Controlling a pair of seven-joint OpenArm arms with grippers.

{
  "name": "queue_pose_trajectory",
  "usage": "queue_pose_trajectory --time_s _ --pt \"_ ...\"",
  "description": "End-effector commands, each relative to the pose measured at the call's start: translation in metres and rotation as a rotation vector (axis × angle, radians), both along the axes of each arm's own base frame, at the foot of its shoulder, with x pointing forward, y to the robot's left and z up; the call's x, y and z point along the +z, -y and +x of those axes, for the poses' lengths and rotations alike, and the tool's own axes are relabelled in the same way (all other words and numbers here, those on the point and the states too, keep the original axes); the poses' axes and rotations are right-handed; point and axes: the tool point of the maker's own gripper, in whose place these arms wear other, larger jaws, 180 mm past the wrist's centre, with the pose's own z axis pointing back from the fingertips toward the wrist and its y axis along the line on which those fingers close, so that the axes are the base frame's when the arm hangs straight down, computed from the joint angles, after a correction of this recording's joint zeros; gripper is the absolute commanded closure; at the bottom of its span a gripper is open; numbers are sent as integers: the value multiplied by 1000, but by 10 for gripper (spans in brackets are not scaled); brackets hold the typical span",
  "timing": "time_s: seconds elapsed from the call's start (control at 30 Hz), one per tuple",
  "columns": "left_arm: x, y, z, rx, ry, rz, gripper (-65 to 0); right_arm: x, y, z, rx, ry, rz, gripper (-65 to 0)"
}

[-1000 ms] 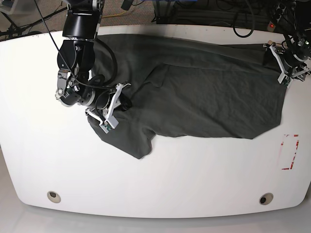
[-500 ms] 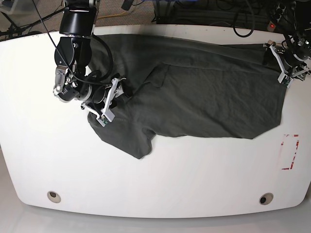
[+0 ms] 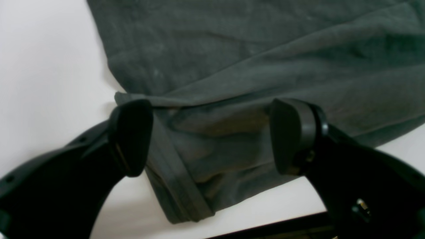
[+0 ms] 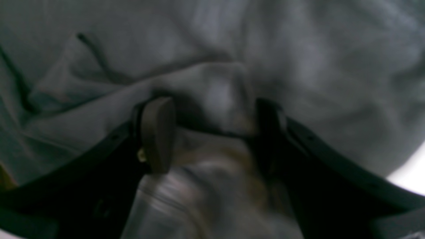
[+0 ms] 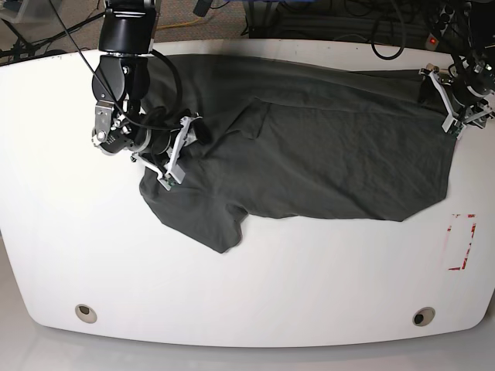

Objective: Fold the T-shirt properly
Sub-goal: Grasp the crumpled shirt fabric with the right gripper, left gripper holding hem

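Observation:
The dark grey T-shirt lies spread and wrinkled across the white table, with one lobe reaching toward the front left. My right gripper hovers over the shirt's left part. In the right wrist view the right gripper is open, a raised ridge of T-shirt between its fingers with a gap on the left pad's side. My left gripper is at the shirt's far right corner. In the left wrist view the left gripper is wide open, straddling a folded hem of the T-shirt.
A red-marked label lies near the table's right edge. Two round holes sit near the front edge. Cables and gear crowd the floor beyond the far edge. The table's edge runs just behind the left gripper.
The right gripper opened, let go of the cloth, and moved down and back toward the far left. The left arm stayed still.

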Motion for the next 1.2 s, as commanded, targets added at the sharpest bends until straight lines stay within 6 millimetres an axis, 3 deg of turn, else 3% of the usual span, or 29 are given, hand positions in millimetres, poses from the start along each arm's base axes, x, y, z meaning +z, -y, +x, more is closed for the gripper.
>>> queue_pose_trajectory --time_s 0.0,0.1,0.2,0.27,0.7,1.17 --pt "4 -8 4 8 15 8 -511 15 -7 13 -1 58 35 -319" --pt "1 -9 2 15 6 3 -511 15 -8 14 -1 60 38 -211" --pt "1 -10 2 15 5 2 -511 16 -8 15 -1 61 38 -55" --pt "1 -10 2 15 5 2 -511 16 -8 15 -1 61 38 0" --pt "1 -10 2 15 6 2 -511 18 -7 15 -5 70 38 0" --pt "-3 -2 2 -6 -6 -6 -511 70 -16 50 12 228 29 0"
